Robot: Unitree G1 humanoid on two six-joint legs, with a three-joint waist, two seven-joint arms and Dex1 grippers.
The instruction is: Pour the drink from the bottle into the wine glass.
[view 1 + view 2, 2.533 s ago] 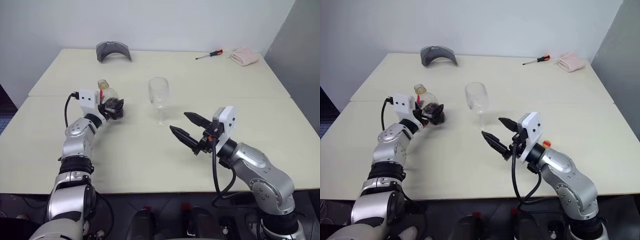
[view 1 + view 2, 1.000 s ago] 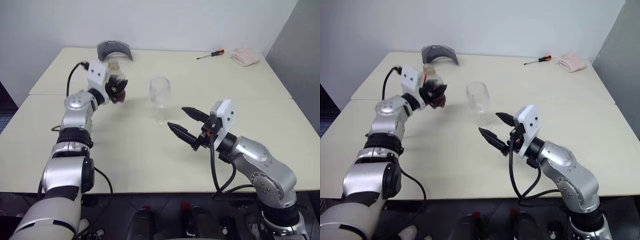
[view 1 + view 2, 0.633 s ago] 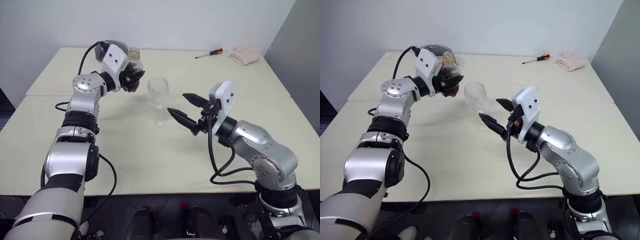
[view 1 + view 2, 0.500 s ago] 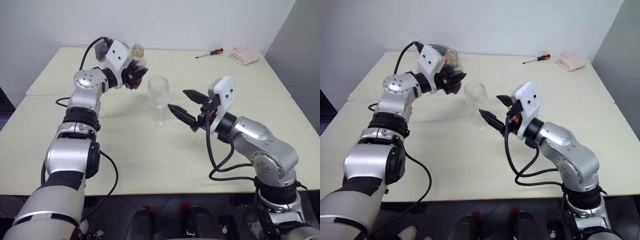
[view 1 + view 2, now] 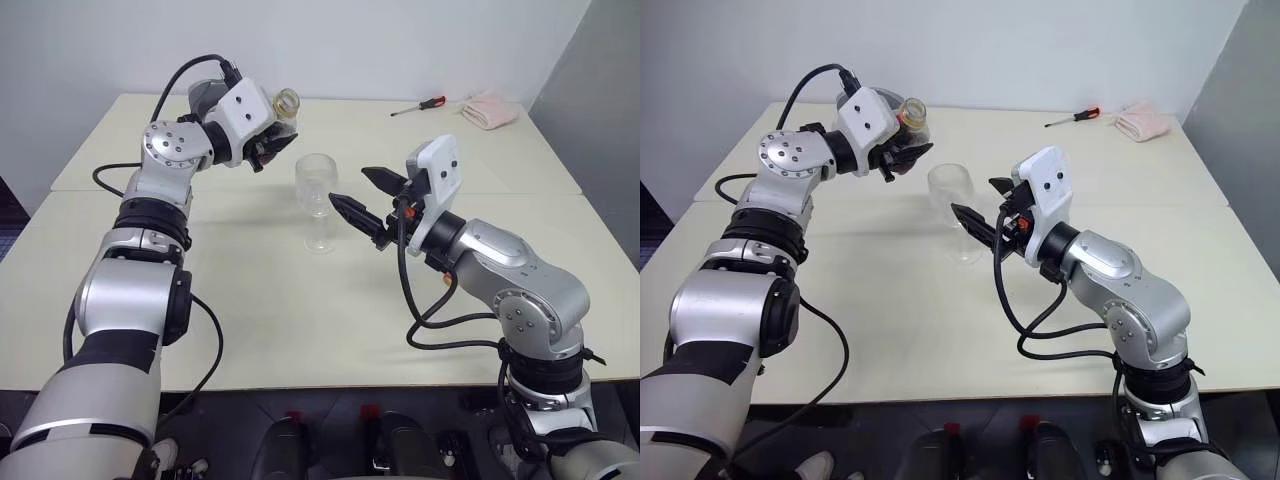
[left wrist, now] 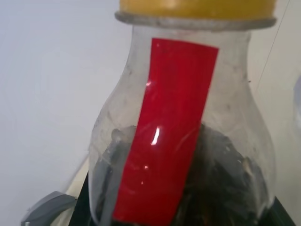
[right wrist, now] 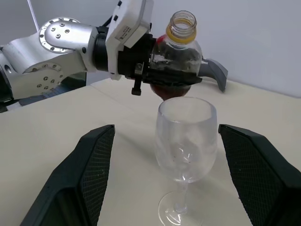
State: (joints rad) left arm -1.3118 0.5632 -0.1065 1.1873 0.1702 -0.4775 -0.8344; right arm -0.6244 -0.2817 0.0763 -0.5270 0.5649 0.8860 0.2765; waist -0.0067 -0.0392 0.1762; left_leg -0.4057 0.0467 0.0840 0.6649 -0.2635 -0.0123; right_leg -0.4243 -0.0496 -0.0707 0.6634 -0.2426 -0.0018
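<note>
- The left gripper [image 7: 167, 75] is clamped round the body of the bottle [image 7: 177, 52], holding it raised off the table [image 5: 300, 320], just behind the wine glass [image 5: 317, 200]; its mouth has no cap
- The drink [image 7: 168, 89] sits dark in the bottle's base
- The wine glass stands upright near the table's middle, empty
- The right gripper [image 5: 362, 196] hovers just beside the glass, fingers spread wide and pointing toward it, touching nothing
- A screwdriver [image 5: 419, 106] and cloth [image 5: 488, 110] lie at the far right corner
</note>
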